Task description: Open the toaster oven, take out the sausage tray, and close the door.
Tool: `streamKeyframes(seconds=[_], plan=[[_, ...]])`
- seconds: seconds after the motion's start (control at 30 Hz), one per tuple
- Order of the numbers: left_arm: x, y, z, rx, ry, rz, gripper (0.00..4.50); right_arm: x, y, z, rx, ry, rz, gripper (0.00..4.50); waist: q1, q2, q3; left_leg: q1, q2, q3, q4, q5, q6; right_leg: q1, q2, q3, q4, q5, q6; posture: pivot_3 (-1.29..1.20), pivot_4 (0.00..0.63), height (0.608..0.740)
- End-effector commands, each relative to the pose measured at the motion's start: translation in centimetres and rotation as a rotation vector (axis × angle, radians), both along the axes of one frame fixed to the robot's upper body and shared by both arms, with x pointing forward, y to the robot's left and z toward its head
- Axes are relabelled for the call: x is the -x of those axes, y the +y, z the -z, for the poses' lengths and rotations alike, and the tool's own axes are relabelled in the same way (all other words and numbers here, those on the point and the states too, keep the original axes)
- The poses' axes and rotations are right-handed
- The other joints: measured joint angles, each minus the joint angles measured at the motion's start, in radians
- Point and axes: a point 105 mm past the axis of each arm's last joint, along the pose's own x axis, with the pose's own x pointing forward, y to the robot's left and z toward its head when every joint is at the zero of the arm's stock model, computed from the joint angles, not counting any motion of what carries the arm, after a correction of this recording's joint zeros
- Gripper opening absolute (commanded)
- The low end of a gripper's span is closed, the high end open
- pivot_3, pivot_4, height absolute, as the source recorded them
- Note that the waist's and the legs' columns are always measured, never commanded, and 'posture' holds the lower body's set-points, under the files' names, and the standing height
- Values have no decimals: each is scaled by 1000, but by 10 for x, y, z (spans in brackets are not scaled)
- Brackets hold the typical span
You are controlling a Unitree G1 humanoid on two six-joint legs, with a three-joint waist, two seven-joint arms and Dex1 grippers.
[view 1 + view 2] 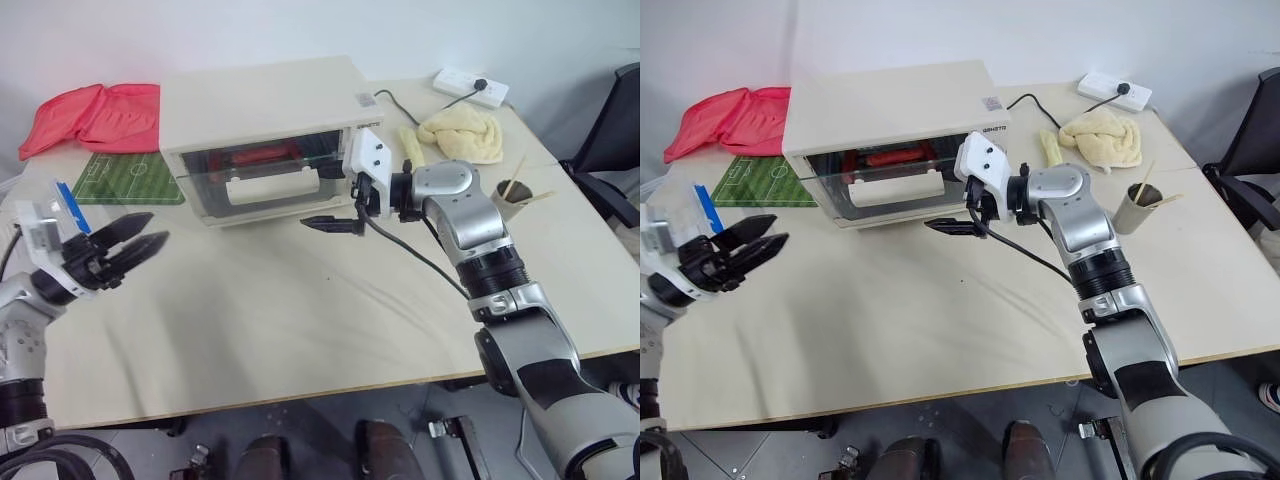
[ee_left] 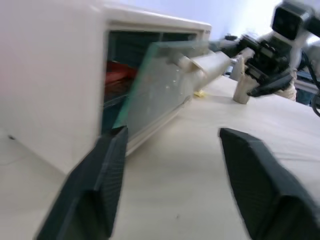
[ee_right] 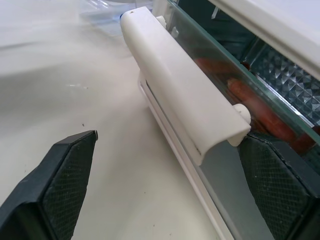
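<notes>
Two spread fingers of the right gripper [image 3: 165, 195] flank the door [image 2: 160, 90] handle [image 3: 182, 82], gripping nothing; door ajar. Left gripper [image 1: 125, 245], at eight o'clock from the toaster oven [image 1: 265, 110], part-open, empty.

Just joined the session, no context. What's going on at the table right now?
The robot is starting on the toaster oven. Its door is tilted partly open, hinged at the bottom. The right gripper is open, its fingers straddling the end of the door's bar handle, not closed on it. The sausage tray sits inside behind the glass. The left gripper hovers over the table off to the oven's left, holding nothing.
</notes>
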Motion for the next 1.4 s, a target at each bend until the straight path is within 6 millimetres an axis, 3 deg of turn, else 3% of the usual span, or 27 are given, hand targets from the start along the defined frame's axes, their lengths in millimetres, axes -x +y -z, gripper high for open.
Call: streamKeyframes(seconds=[0.03,0.23,0.53,0.87,1.4], plan=[[1,4,-21,5,-62,36,1692,14,12,-12,-3,-64,-59,4500,-1,0,0,0,0,0,0,0,0,0,0,0,0,0,0,0,150,740],[-19,-11,-33,-27,-62,142,38,21,14,-6,-3,-60,-56,4500,-6,0,0,0,0,1,0,0,0,-1,0,0,1,0,0,0,150,740],[-43,-31,-31,-76,-50,225,38,24,8,-2,-5,-43,-12,4500,-16,-1,0,0,1,2,0,0,0,-2,0,-2,2,0,0,0,150,740],[-55,-51,-17,-89,20,334,38,12,-11,6,52,-6,82,4500,-6,-2,1,0,0,2,3,-1,1,-1,0,-2,3,0,0,0,150,740],[-65,-53,-20,-125,24,325,38,4,-44,7,174,-20,201,4500,12,-3,2,0,0,4,5,-1,2,-1,-1,-2,3,0,0,0,150,740]])
